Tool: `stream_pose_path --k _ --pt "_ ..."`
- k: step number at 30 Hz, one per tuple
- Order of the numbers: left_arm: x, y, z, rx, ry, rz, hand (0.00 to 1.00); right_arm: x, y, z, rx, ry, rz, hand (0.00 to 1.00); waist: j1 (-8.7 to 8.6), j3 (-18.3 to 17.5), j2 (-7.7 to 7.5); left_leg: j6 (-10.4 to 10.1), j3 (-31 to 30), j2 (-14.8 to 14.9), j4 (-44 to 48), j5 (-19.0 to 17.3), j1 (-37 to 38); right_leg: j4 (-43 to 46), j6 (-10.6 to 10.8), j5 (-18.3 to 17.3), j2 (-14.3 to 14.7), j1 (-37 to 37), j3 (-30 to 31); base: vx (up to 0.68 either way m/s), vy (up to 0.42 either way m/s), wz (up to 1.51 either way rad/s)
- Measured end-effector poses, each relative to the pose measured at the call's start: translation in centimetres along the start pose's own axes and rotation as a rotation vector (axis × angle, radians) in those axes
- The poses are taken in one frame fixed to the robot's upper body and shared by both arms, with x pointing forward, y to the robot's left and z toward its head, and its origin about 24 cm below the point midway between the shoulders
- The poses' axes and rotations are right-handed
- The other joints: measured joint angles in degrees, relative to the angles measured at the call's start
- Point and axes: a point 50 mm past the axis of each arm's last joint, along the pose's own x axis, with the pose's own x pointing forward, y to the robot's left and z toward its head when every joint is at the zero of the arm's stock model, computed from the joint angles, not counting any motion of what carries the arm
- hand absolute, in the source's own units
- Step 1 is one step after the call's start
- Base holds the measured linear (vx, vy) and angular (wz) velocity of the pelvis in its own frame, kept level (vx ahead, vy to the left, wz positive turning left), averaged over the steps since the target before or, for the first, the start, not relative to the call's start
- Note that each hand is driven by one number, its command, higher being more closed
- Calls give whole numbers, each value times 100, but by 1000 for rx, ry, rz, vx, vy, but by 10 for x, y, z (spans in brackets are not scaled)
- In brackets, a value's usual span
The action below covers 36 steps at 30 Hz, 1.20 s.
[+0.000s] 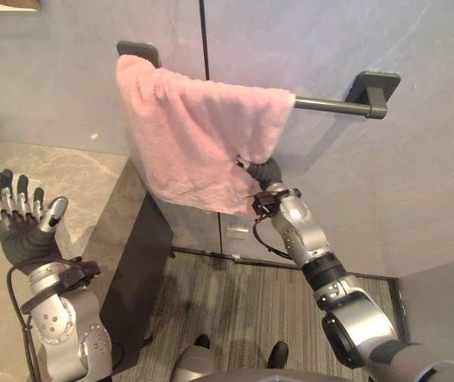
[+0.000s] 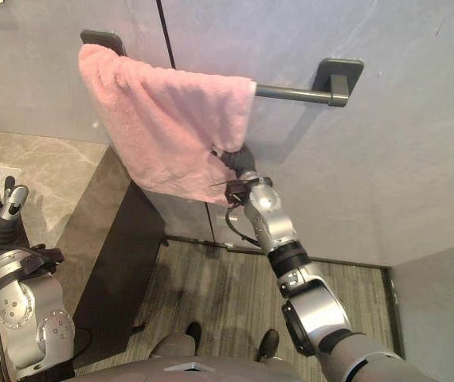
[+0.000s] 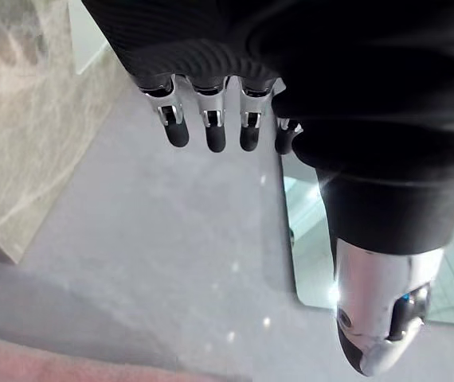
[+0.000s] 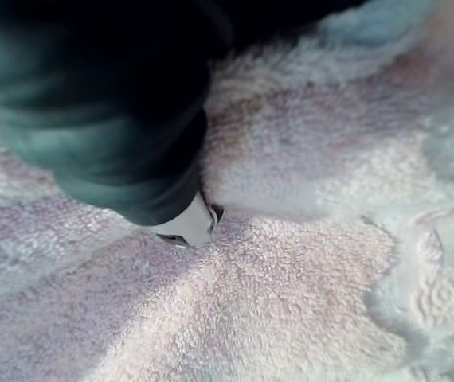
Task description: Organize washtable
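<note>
Pink towel [image 1: 187,135] draped over dark wall bar [image 1: 330,104], right hand [image 1: 265,172] buried in its lower edge, gripping it, left hand [image 1: 21,231] over left counter [image 1: 80,171], fingers [image 3: 215,131] straight, released.

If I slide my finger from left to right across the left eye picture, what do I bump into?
First the left hand, open → pink towel → bare rail → bracket.
</note>
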Motion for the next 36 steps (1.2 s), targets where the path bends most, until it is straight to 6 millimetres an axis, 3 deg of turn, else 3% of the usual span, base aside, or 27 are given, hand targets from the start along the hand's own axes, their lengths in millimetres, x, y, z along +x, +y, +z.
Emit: stream_pose_path --k 4,6,9,17,18,25,29,30,33,36 --pt "3 -9 -13 14 41 -46 0 -6 -13 5 -11 -20 -36 100 -151 24 16 20 194 -1 -2 -15 50 -1 -1 55 1 -56 192 -14 19 -25" --pt "9 -19 -33 -22 118 -76 0 -10 -19 5 -22 -23 -48 100 -193 26 18 22 314 1 15 -20 46 -37 4 101 12 -113 343 -17 12 -31" --pt "19 -30 -53 -25 195 -117 0 -12 -18 6 -26 -27 -38 100 -316 41 40 22 421 10 32 -21 66 -38 -4 137 30 -157 468 -21 1 -22" --pt "37 -68 -79 -36 266 -201 0 -12 -8 9 -47 -33 17 100 -480 48 52 26 648 21 100 -23 38 -43 -51 271 59 -292 724 -42 6 -17" --pt "39 -71 -81 -42 272 -201 100 -12 -5 8 -50 -29 27 100 -455 48 52 25 665 24 112 -23 27 -44 -54 291 65 -310 748 -73 1 -10" --pt "51 -86 -85 -56 288 -212 100 -10 26 6 -24 -28 142 100 -504 48 53 0 709 23 306 -2 -192 -47 -114 449 60 -489 857 -98 5 -5" --pt "57 -121 -77 -69 252 -363 100 -10 38 6 -15 -31 181 100 -645 35 34 -18 823 27 329 13 -201 -50 -116 489 65 -563 980 -53 1 -15" --pt "60 -124 -74 -74 238 -376 100 -10 40 5 -16 -28 189 100 -752 35 35 -18 836 28 332 13 -201 -49 -115 490 62 -571 980 -20 2 -16" --pt "62 -125 -72 -79 229 -381 100 -10 36 6 -23 -30 179 100 -858 25 27 -20 837 62 328 12 -195 -47 -103 507 76 -570 978 0 0 -2" --pt "64 -120 -69 -80 216 -359 100 -11 34 6 -25 -29 175 100 -834 21 22 -37 817 99 313 22 -195 -47 -103 508 115 -564 961 37 -24 3"
